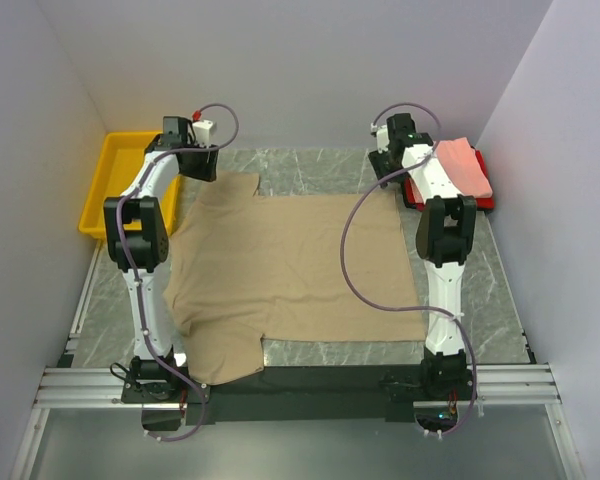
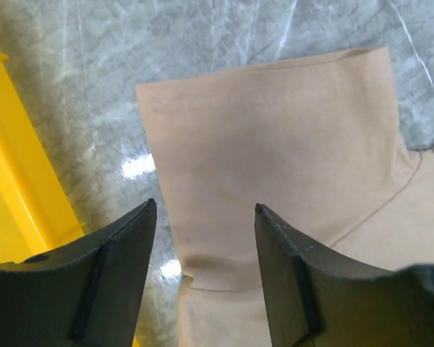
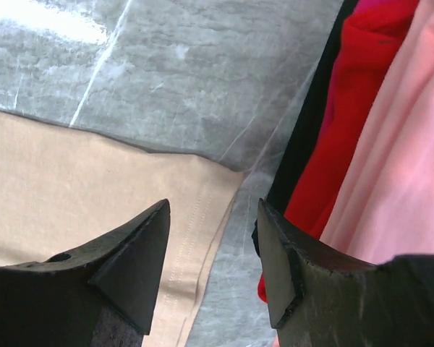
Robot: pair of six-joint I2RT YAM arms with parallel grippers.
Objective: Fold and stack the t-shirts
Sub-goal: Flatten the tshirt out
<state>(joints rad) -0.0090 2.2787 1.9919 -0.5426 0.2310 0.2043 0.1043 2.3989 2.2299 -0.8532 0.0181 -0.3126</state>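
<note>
Across the table (image 1: pixel 320 165) middle: tan shirt (image 1: pixel 300 270), spread flat; soft, light, limp. Far right: pink shirt (image 1: pixel 467 168) stacked on red shirt (image 1: pixel 417 192). Left claw (image 2: pixel 205 206) spread over far-left sleeve, right claw (image 3: pixel 214 204) spread over far-right corner: no holds yet.

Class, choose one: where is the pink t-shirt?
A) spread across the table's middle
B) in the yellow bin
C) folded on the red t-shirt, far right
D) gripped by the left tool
C: the pink t-shirt lies folded atop the red t-shirt; the tan t-shirt is the spread one.
</note>
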